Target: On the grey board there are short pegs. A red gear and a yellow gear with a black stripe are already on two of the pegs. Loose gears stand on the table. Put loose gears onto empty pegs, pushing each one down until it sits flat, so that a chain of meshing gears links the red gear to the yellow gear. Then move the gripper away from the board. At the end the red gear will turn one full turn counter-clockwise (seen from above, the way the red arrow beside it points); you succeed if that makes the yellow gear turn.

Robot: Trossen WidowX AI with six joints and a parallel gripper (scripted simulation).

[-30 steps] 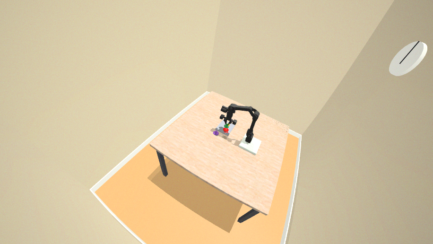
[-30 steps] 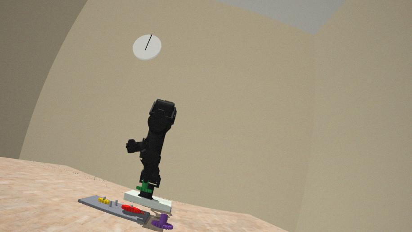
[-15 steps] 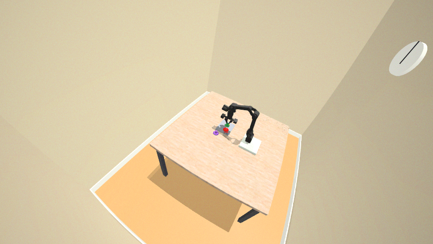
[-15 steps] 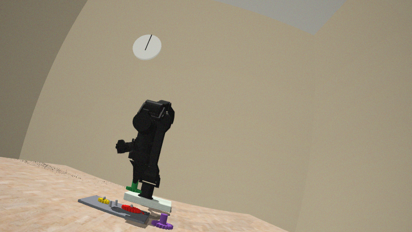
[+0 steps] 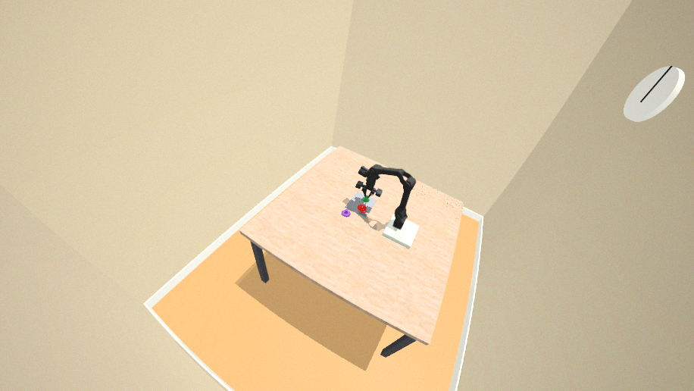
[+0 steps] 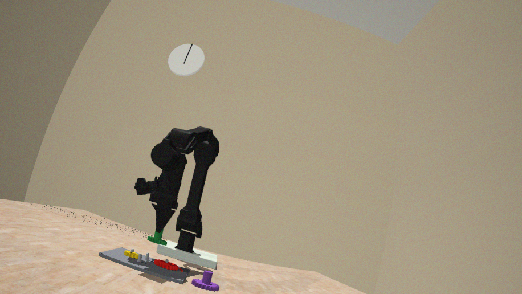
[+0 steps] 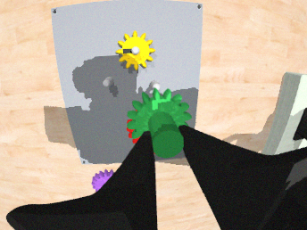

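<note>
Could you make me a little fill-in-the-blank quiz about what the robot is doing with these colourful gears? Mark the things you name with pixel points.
The tool (image 5: pixel 366 195) (image 6: pixel 158 231) (image 7: pixel 164 135) grips the ____ gear by its upright stem. The gear with a black stripe on the grey board (image 5: pixel 353 205) (image 6: pixel 113 252) (image 7: pixel 178 27) is ____. Off the board, the ____ gear stands on the table (image 5: pixel 311 242) (image 6: pixel 54 237) (image 7: pixel 250 40). The number of empty pegs (image 6: pixel 139 258) (image 7: pixel 107 82) on the board is ____.

Missing words: green; yellow; purple; two.
</note>
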